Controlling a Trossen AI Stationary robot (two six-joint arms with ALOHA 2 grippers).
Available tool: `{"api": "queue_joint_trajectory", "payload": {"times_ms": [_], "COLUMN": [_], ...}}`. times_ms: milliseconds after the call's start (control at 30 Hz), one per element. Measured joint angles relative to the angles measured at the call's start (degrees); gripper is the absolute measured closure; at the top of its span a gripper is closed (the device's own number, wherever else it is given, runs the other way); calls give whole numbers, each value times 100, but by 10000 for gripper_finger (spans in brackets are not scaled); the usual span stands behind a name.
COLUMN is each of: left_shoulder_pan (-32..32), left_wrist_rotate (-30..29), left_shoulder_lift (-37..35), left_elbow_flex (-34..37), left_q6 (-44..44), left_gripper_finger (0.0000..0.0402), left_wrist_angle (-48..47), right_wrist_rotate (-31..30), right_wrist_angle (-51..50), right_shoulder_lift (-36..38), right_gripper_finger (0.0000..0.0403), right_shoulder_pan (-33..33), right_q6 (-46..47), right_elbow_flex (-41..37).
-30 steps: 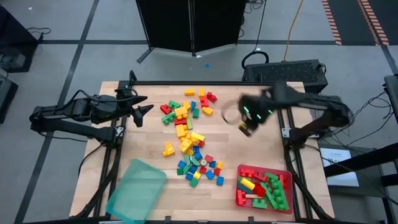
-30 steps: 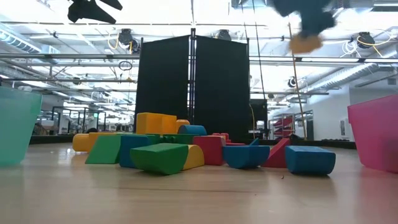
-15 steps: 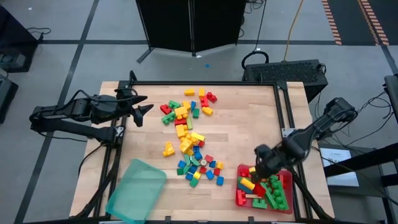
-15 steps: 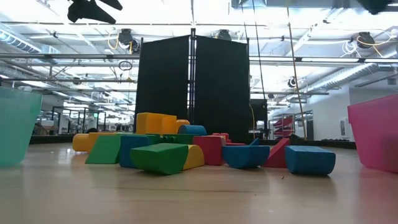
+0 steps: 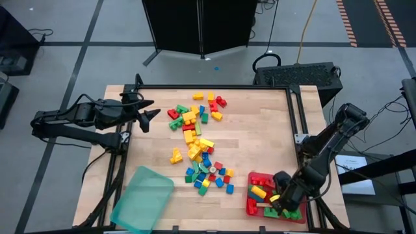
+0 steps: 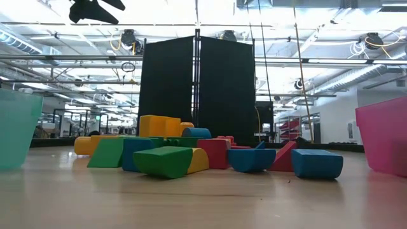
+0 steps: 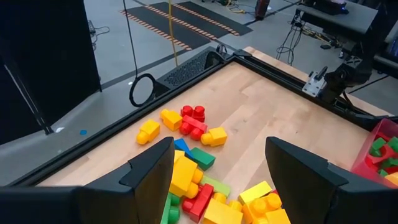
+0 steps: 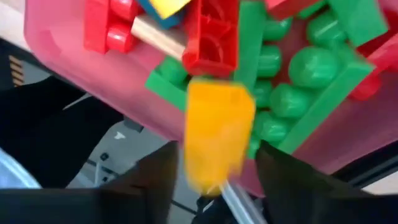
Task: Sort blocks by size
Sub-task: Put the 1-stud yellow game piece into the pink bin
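The blocks (image 5: 197, 140) lie scattered in a band down the table's middle; the low view shows them as a pile (image 6: 191, 156). More blocks, green, red and yellow, fill the red tray (image 5: 255, 177) at the near right. My right gripper (image 5: 279, 203) hangs over that tray and points steeply down. A blurred yellow block (image 8: 217, 134) shows between its parted fingers, above the tray's blocks. My left gripper (image 5: 149, 112) waits open at the far left, above the table, with nothing in it. My right gripper has its two fingers on either side of the yellow block (image 8: 214, 155), coming from above. The block is blurred, and I cannot tell whether the fingers touch it.
A teal tray (image 5: 142, 198) lies at the near left corner. Bare wood stretches between the pile and the table's right edge. A black frame rail (image 5: 296, 123) runs along the right side. A dark screen stands beyond the far edge.
My right gripper has swung from above the table's far right, toward the near edge and down, to the red tray, rolling as it went. The yellow block has come with it. The pile has kept still.
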State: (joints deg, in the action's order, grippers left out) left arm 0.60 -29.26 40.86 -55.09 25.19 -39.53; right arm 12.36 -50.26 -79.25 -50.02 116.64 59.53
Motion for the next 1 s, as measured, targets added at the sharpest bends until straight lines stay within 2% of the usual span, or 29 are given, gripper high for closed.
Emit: {"api": "queue_joint_trajectory", "payload": {"times_ms": [133, 233, 300, 400, 500, 633, 767, 867, 1000], "left_shoulder_pan": [0, 0, 0, 0, 0, 0, 0, 0, 0], "left_wrist_rotate": [31, 33, 33, 33, 35, 37, 45, 46, 46], "left_shoulder_lift": [0, 0, 0, 0, 0, -1, -1, 0, 0], "left_elbow_flex": [0, 0, 0, 0, 0, 0, 0, 0, 0], "left_q6": [-2, -2, -3, -4, -4, -4, -6, -6, -7], "left_gripper_finger": [146, 146, 146, 146, 146, 146, 146, 146, 146], "left_wrist_angle": [0, 0, 0, 0, 0, 0, 0, 0, -2], "right_wrist_rotate": [-12, -40, -425, -1513, -2001, -2014, -1961, -1768, -1445], "right_wrist_angle": [125, 212, 212, 263, 369, 814, 1742, 2205, 1985], "right_shoulder_lift": [1, 10, 72, 238, 324, 266, 57, -243, -1116], "right_gripper_finger": [123, 100, 96, 97, 99, 99, 99, 99, 99], "right_shoulder_pan": [13, 186, 438, 1077, 2056, 3564, 4948, 5729, 6403], "right_q6": [17, 17, -91, -628, -1746, -3587, -5274, -6483, -8197], "right_elbow_flex": [0, 0, 0, 1, 7, 7, 7, 163, 976]}}
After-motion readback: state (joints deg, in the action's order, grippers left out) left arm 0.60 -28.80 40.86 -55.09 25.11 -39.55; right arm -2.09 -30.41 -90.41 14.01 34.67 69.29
